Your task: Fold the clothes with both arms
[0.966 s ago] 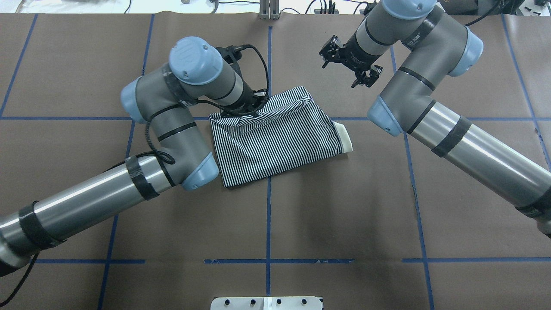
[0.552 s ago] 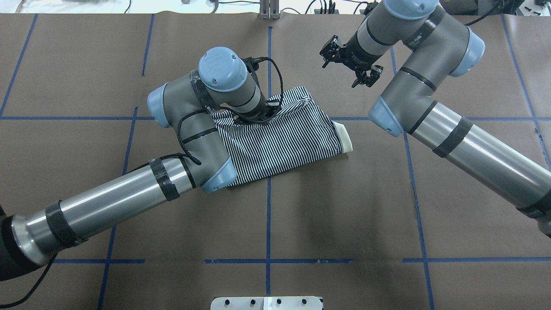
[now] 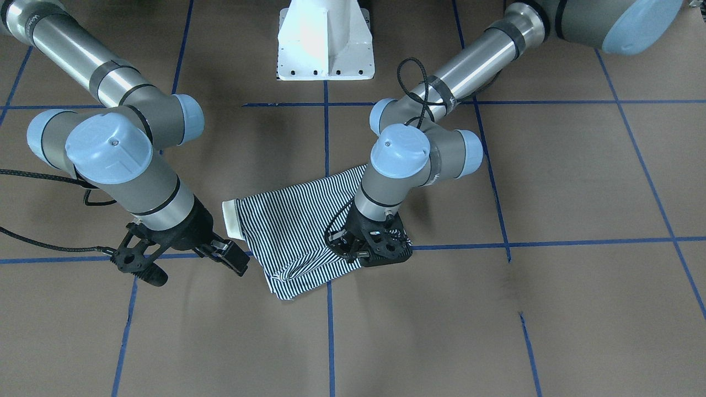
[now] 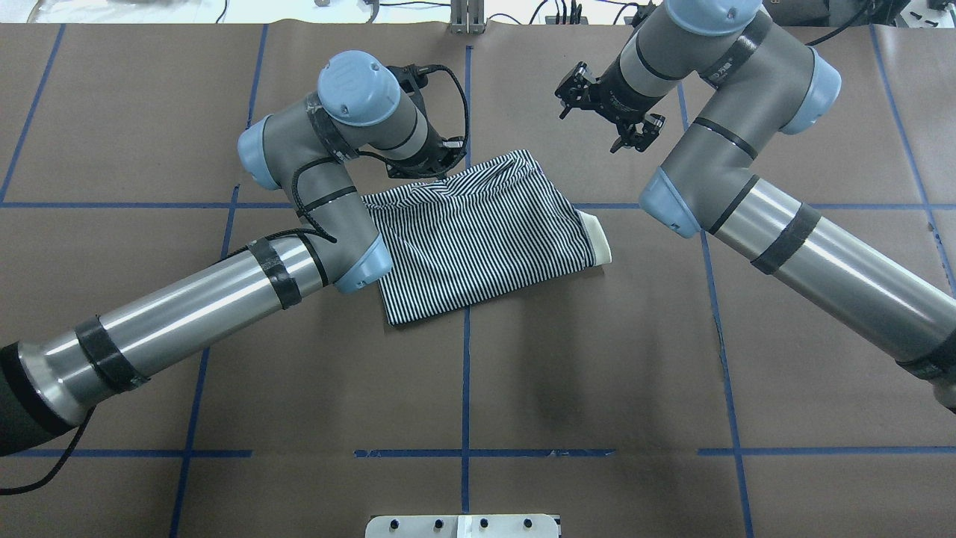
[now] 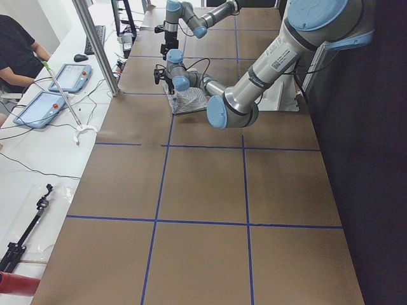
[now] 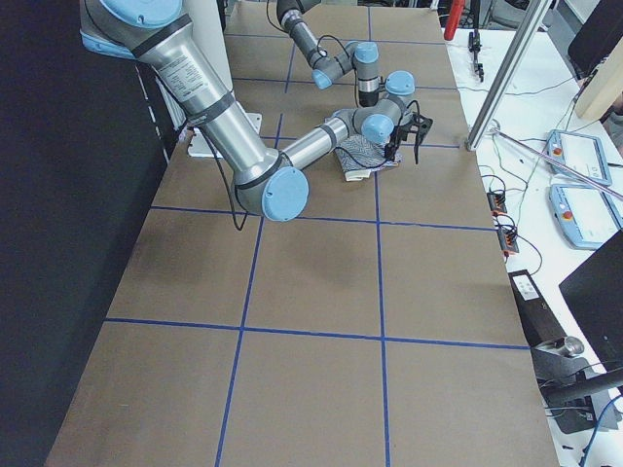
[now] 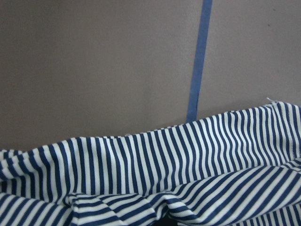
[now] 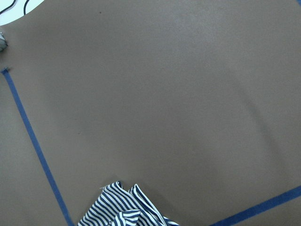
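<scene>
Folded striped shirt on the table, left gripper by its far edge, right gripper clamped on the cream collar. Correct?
No. The right gripper is open and hangs clear of the shirt, not touching its collar; the overhead exterior view shows this. The rest holds.

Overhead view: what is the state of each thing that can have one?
polo shirt, folded into a compact block, far edge rumpled.
cream collar, sticking out from one side of the fold.
left pincer, low at the shirt's far edge; open or shut is hidden.
right pincer, open, empty, apart from the shirt.
</scene>
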